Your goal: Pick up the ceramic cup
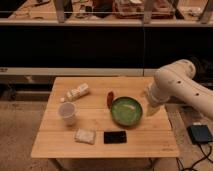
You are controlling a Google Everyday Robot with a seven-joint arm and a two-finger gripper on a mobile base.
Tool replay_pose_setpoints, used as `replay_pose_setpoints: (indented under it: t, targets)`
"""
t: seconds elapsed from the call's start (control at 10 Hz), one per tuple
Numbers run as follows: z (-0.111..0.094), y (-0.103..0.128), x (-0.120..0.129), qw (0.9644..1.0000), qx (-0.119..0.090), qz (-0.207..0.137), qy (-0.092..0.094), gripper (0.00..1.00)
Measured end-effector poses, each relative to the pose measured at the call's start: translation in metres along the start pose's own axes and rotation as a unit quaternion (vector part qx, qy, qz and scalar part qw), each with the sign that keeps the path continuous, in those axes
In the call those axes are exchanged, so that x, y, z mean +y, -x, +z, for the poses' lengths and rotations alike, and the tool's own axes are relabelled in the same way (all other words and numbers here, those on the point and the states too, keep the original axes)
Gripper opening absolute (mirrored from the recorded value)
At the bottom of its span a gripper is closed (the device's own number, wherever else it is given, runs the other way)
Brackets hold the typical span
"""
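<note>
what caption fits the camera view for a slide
Ceramic cup sits on the table's left; gripper hangs at the right edge beside the green bowl.

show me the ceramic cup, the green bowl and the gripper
ceramic cup (67, 114), camera view, on its side wall
green bowl (121, 116), camera view, on its bare inner floor
gripper (152, 109), camera view, on its tip, at the table (150, 139) right edge beside the green bowl

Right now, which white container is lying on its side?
The labelled bottle, behind the ceramic cup, which stands upright. The gripper hangs right of the green bowl.
</note>
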Motion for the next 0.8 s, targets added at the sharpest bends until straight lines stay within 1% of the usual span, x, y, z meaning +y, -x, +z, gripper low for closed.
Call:
replay_pose_setpoints:
  t: [0.1, 0.2, 0.3, 0.4, 0.5, 0.6, 0.7, 0.8]
  targets:
    - [-0.006, 0.042, -0.004, 0.997, -0.047, -0.058, -0.02, 0.65]
    - [-0.01, 0.069, -0.004, 0.9919, -0.076, -0.097, -0.032, 0.65]
    - [-0.012, 0.1, 0.003, 0.9825, -0.107, -0.148, -0.04, 0.65]
    - [-0.013, 0.129, 0.014, 0.9707, -0.13, -0.198, -0.042, 0.65]
    - [-0.013, 0.141, 0.02, 0.9643, -0.141, -0.22, -0.043, 0.65]
    - [-0.014, 0.15, 0.024, 0.9595, -0.148, -0.236, -0.044, 0.65]
    - [-0.015, 0.155, 0.026, 0.9569, -0.151, -0.244, -0.046, 0.65]
    - [-0.014, 0.154, 0.025, 0.9569, -0.151, -0.244, -0.047, 0.65]
